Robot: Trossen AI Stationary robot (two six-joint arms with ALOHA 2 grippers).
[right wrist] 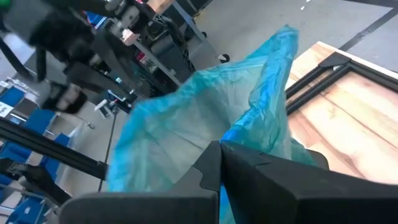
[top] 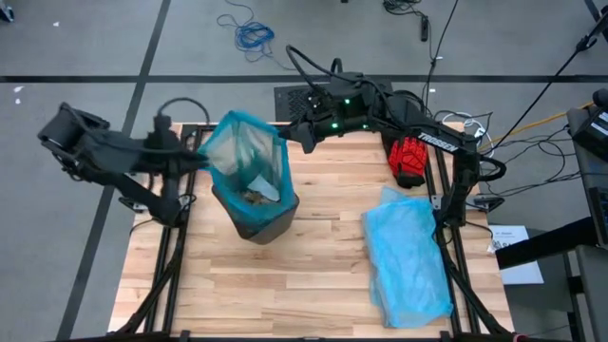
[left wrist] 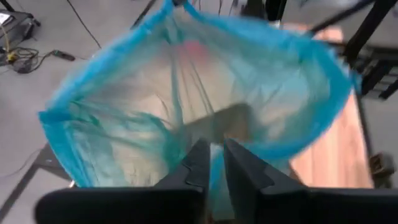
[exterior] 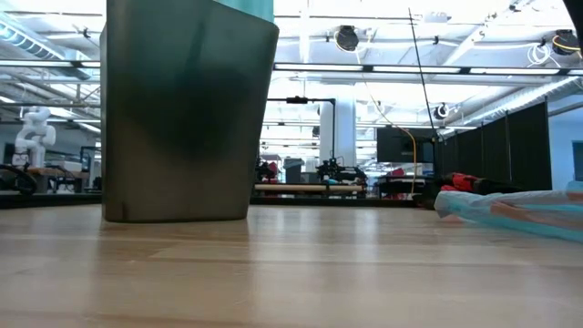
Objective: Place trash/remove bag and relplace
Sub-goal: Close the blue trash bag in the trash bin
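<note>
The teal-green bag (top: 245,152) stands drawn up out of the dark bin (top: 256,217), its mouth spread wide between my two grippers. Brown and white trash scraps (top: 256,196) lie at its bottom, inside the bin. My left gripper (top: 202,159) is opening at the rim toward the table's left. My right gripper (top: 288,141) is shut on the rim toward the far right. In the low view the bin (exterior: 187,118) rests upright on the table, and a sliver of the bag (exterior: 248,7) shows above it. My left gripper is parting its two fingers at the bag's blue rim (left wrist: 213,163), slanting down from the table's left. The rim is lifted above the bin and the film runs away from the fingers, spread open. My right gripper pinches a bunched part of the bag's rim (right wrist: 239,134) between its shut fingers (right wrist: 210,163), coming from the table's far right and slanting down. Several gathered layers rise past the fingertips. The bag's lower part hangs down into the bin.
A paler sky-blue bag (top: 408,258) lies flat on the table's right half, also seen in the low view (exterior: 524,211). A red glove (top: 408,160) sits at the far right edge. Bare wood lies near and left of the bin.
</note>
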